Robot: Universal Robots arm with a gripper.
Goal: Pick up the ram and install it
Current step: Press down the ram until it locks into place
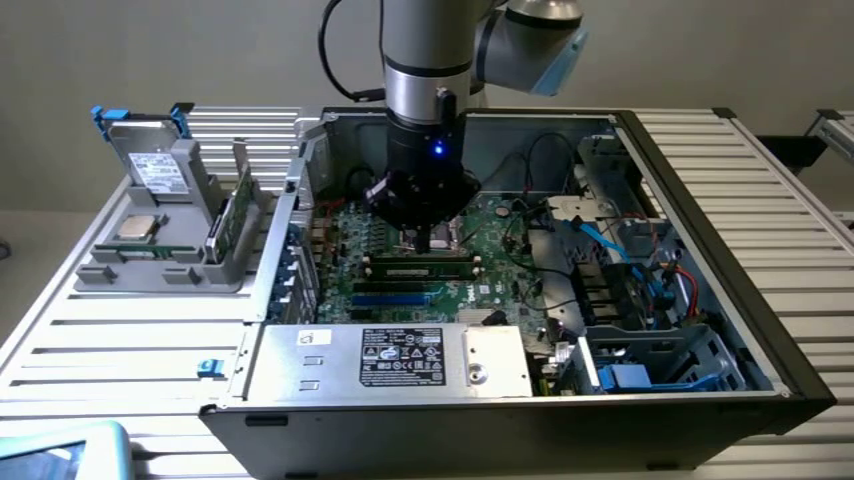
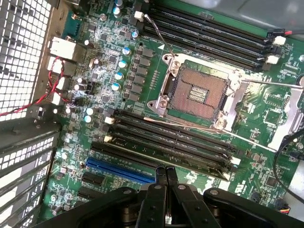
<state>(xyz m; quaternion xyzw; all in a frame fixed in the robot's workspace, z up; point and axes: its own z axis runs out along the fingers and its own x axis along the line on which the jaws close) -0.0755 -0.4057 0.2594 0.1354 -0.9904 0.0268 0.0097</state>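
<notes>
The ram [image 1: 424, 267], a long green stick with black chips, lies seated in a memory slot on the motherboard [image 1: 497, 232] inside the open computer case. In the wrist view the ram [image 2: 166, 151] shows as a greenish strip in the slot row closest to my fingertips. My gripper [image 1: 430, 240] hangs straight down just behind the stick, over the board. Its two black fingers [image 2: 159, 179] are pressed together, so the gripper [image 2: 165, 176] is shut with nothing between them. Whether the tips touch the stick I cannot tell.
The empty processor socket [image 2: 199, 92] lies between two banks of memory slots. A grey fixture [image 1: 160, 262] on the exterior view's left holds a second green stick [image 1: 238, 215] and a silver processor chip [image 1: 138, 227]. The power supply [image 1: 394, 358], cables and drive cages [image 1: 641, 300] crowd the case.
</notes>
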